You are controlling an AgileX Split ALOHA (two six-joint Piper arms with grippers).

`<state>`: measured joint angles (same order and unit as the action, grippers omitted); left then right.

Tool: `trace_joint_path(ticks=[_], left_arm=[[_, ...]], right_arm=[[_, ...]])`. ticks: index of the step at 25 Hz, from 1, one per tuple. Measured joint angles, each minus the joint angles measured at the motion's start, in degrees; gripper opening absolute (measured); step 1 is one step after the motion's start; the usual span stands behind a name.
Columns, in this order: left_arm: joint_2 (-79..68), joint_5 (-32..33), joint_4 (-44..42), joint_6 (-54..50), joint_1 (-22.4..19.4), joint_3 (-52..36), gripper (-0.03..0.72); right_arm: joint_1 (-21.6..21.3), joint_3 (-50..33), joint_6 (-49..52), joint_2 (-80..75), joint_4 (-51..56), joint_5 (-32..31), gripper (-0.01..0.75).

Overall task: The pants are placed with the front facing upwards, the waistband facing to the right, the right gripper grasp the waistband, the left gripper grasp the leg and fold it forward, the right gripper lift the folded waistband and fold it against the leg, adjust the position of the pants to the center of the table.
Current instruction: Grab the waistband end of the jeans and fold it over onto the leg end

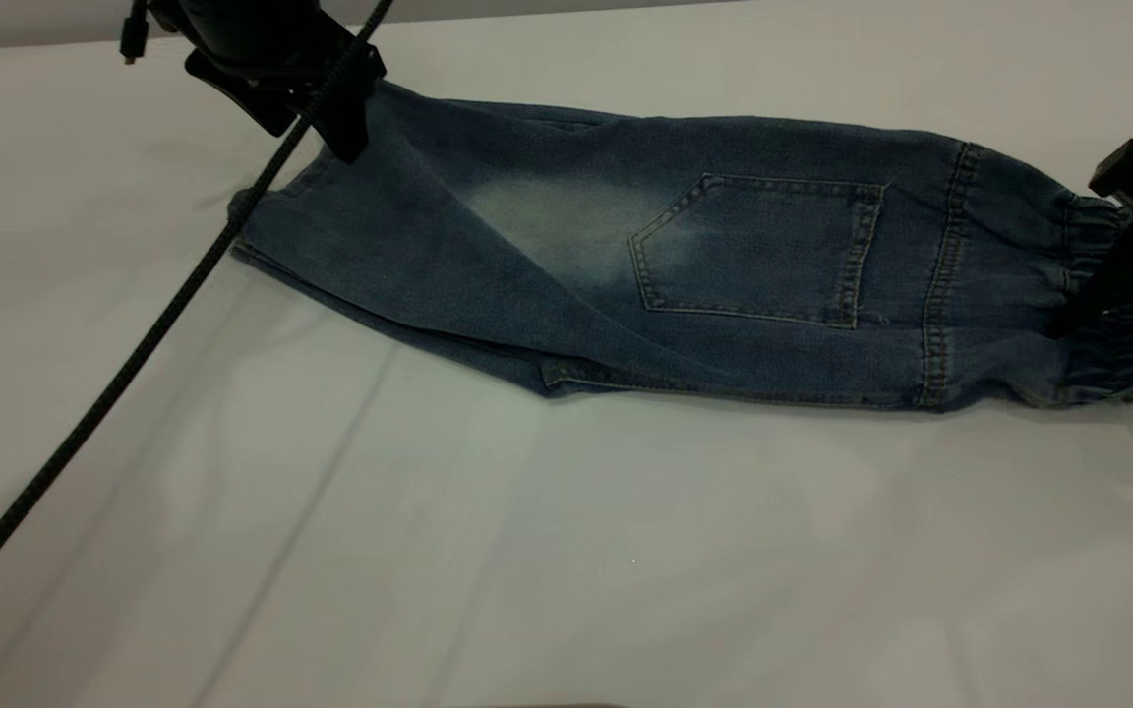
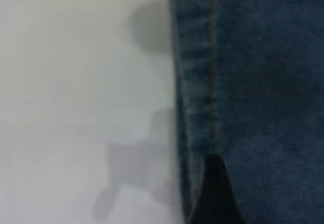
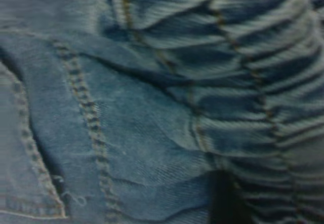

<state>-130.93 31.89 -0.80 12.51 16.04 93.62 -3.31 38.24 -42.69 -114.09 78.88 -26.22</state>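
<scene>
Table (image 1: 566, 551): big, white. Pants (image 1: 576, 275) lie at the far side, folded once, pocket up. Waistband (image 1: 1098, 295) on the right, right gripper (image 1: 1122, 280) pinching it, prob to lift it. Left gripper (image 1: 330, 108) at the leg end; can't tell if it's gripping.

Grey strip (image 1: 26, 20) beyond tabletop
</scene>
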Motion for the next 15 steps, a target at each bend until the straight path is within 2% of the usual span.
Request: trace_joint_path(ticks=[3,5,12,15], left_arm=[[-0.05,0.78,0.06,0.43,1.64,0.0,0.465],[-0.25,1.03,0.06,0.54,3.24,0.0,0.465],[-1.88,1.06,2.06,1.78,10.42,0.0,0.465],[-3.1,0.38,4.92,2.48,12.61,0.0,0.465]], right_arm=[[0.0,0.0,-4.5,0.0,5.29,-0.79,0.148],[0.0,0.0,-7.98,-0.01,9.06,-1.94,0.064],[0.0,0.0,-21.14,1.67,22.51,-12.98,0.046],[0.0,0.36,-23.45,5.88,24.1,-16.15,0.046]])
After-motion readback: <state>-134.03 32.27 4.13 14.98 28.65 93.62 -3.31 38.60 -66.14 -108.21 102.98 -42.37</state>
